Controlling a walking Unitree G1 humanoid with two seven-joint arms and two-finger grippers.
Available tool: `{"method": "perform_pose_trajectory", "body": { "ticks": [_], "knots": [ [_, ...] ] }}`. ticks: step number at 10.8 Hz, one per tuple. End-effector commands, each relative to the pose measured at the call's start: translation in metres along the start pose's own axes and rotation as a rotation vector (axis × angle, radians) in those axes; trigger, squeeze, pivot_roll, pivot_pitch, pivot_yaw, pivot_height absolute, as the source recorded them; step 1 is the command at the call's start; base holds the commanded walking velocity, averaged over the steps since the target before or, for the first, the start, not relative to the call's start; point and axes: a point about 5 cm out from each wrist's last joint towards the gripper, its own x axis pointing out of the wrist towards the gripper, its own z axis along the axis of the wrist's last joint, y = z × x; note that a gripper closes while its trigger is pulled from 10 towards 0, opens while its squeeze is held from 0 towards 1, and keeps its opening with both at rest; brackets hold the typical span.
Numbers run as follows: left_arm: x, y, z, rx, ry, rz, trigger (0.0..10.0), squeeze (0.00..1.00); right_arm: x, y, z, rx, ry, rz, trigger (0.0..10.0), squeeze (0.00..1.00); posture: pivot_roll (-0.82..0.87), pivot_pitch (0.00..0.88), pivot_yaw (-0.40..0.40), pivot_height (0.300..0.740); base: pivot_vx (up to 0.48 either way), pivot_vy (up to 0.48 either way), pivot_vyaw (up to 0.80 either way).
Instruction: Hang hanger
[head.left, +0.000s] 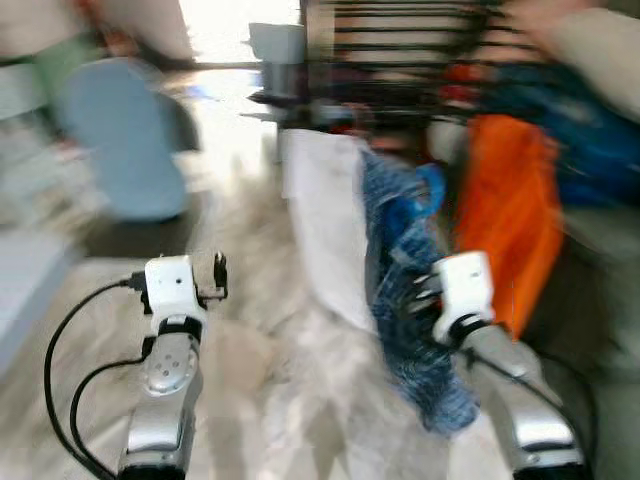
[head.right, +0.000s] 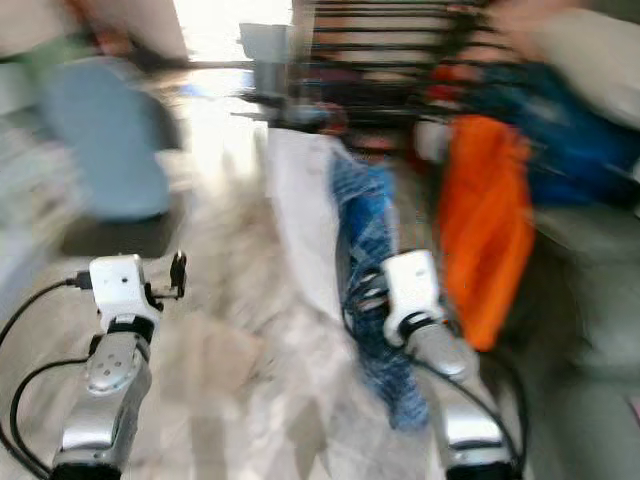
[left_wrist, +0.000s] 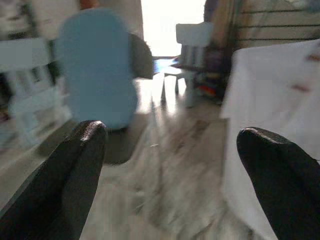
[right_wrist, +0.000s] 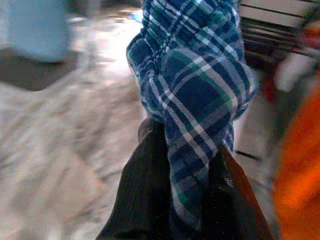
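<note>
My right gripper (head.left: 420, 290) is shut on a blue plaid garment (head.left: 405, 260), which hangs down past the wrist. In the right wrist view the bunched plaid cloth (right_wrist: 195, 90) is pinched between the two black fingers (right_wrist: 145, 200). I cannot make out a hanger inside it. My left gripper (head.left: 218, 275) is held out over the floor, open and with nothing in it; its fingers (left_wrist: 75, 170) stand wide apart. Ahead, a dark rack with horizontal bars (head.left: 420, 50) carries a white garment (head.left: 325, 220) and an orange garment (head.left: 510, 210). All views are blurred.
A large blue rounded object (head.left: 120, 140) rests on a chair at the left. A small white chair (left_wrist: 187, 50) is near the bright doorway (head.left: 235, 25). More blue cloth (head.left: 590, 140) lies at the right. Pale floor (head.left: 260, 350) stretches between the arms.
</note>
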Motion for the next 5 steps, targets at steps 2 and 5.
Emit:
{"method": "perform_pose_trajectory", "body": {
  "ticks": [2, 5],
  "knots": [
    [0.002, -0.009, 0.003, 0.015, 0.006, -0.030, 10.0, 0.00, -0.002, -0.004, 0.008, 0.000, -0.043, -0.018, 10.0, 0.00, -0.24, 0.000, 0.006, 0.740, 0.000, 0.000, 0.80],
    [0.010, -0.025, 0.007, 0.022, 0.018, -0.086, 10.0, 0.00, -0.004, -0.004, 0.008, 0.045, -0.056, -0.068, 10.0, 0.00, -0.26, 0.000, 0.048, 0.740, -0.203, 0.000, 0.53]
  ]
}}
